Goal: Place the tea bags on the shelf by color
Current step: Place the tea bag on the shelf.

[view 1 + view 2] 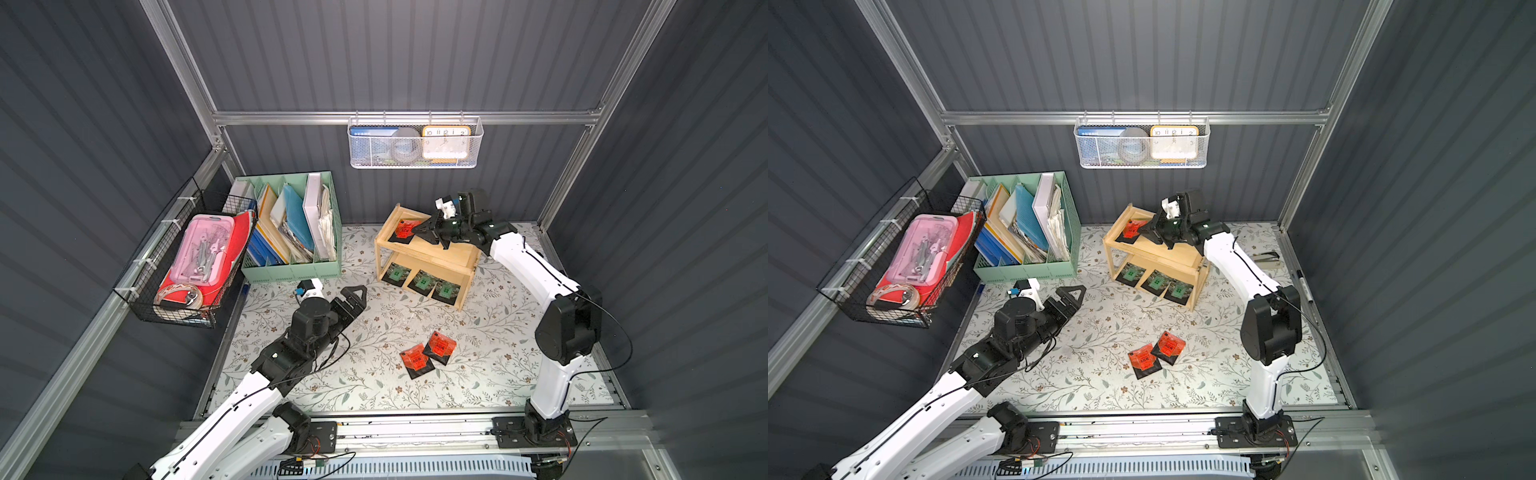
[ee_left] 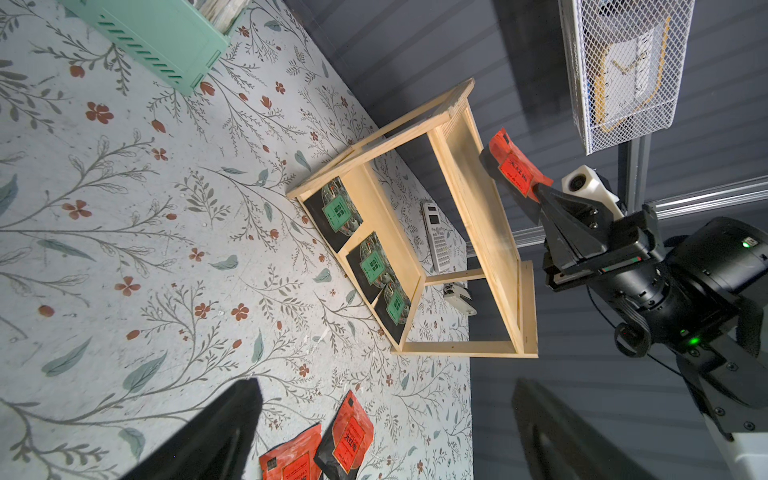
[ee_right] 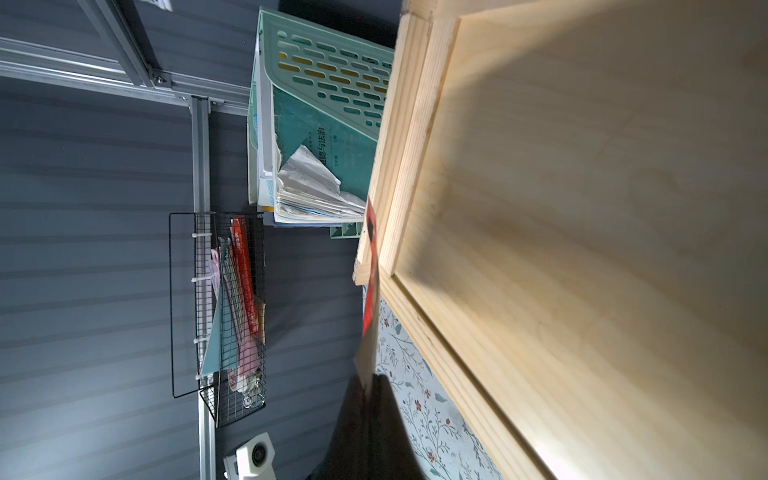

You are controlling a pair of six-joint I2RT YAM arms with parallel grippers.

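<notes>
The right gripper (image 1: 420, 231) is clamped on a red tea bag (image 1: 404, 229) over the shelf (image 1: 432, 257), top tier, just above centre frame and not yet released. Three green bags (image 1: 422, 282) fill the lower tier. Two red bags (image 1: 428, 354) lie on the table (image 1: 374, 332), lower centre, while the left gripper (image 1: 360, 291) gapes idle.

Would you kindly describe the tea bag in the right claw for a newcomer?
Find the wooden shelf at the back of the table. Over its top tier, the right claw pinches one red tea bag. The other two red ones lie flat, nearer the front.
</notes>
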